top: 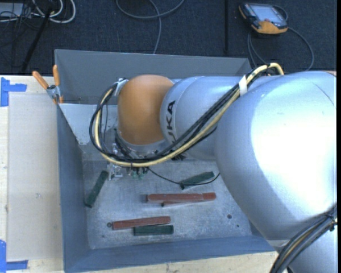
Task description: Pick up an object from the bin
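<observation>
My gripper point(124, 171) shows as a small metal part under the wrist, low over the back left of the bin floor. Just to its lower left lies a dark green stick point(95, 189), slanted against the left wall. A second dark green stick point(197, 179) lies to its right. In front of the gripper a long reddish-brown stick point(181, 198) lies flat across the floor.
Near the bin's front wall lie a shorter reddish-brown stick point(141, 223) and a dark green bar point(153, 230), side by side. The arm with its orange cover and looping black and yellow cables hides the back right of the bin.
</observation>
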Action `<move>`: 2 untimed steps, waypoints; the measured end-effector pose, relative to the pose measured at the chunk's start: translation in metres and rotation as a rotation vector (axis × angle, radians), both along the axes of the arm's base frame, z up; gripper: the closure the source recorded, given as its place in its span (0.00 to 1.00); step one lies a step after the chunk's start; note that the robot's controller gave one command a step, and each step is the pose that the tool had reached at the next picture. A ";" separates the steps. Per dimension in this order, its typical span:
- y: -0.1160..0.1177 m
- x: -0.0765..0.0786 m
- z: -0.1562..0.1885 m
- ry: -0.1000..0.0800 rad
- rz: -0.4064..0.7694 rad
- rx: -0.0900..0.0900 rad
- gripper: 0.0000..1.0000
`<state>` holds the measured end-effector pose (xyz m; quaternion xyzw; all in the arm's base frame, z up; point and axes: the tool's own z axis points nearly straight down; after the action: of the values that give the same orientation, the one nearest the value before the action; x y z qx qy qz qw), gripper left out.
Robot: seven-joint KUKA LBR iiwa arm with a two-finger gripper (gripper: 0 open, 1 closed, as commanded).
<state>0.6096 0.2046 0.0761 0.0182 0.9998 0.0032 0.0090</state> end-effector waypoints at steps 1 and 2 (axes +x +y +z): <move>0.000 -0.003 -0.002 0.012 0.000 -0.002 0.00; 0.000 -0.003 -0.002 0.012 -0.001 -0.001 0.00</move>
<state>0.6068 0.2044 0.0739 0.0186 0.9998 0.0023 0.0031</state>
